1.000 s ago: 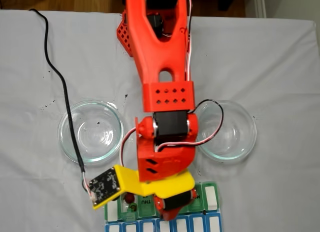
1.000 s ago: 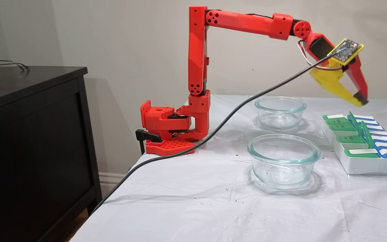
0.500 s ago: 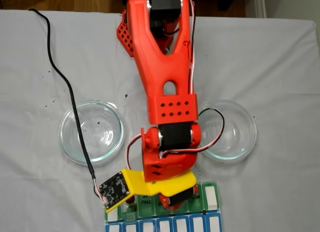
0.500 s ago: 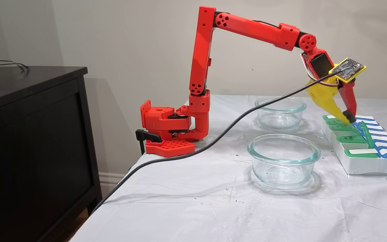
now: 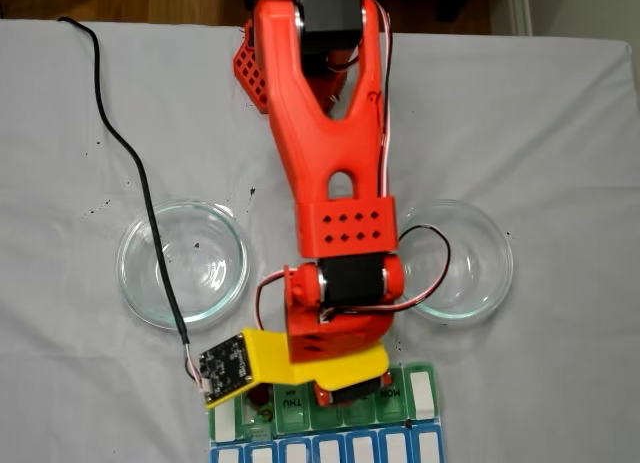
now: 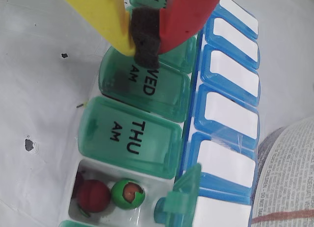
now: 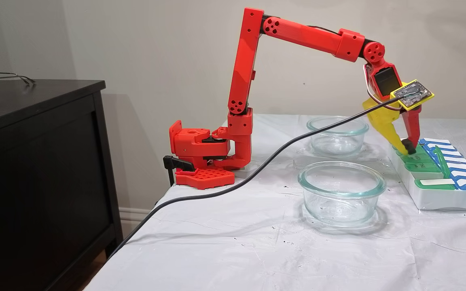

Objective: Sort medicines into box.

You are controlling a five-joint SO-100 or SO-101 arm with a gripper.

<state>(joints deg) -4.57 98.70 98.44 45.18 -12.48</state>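
We see the gripper [image 6: 143, 40] closed tight, tip down on the box [image 6: 132, 138] lids. A red ball [image 6: 93, 196] and green ball [image 6: 127, 194] sit in one open slot.

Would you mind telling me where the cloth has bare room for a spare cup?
The near cloth in front of the front bowl is bare. It is crowded to the right of the two bowls, where the hand presses on the pill box.
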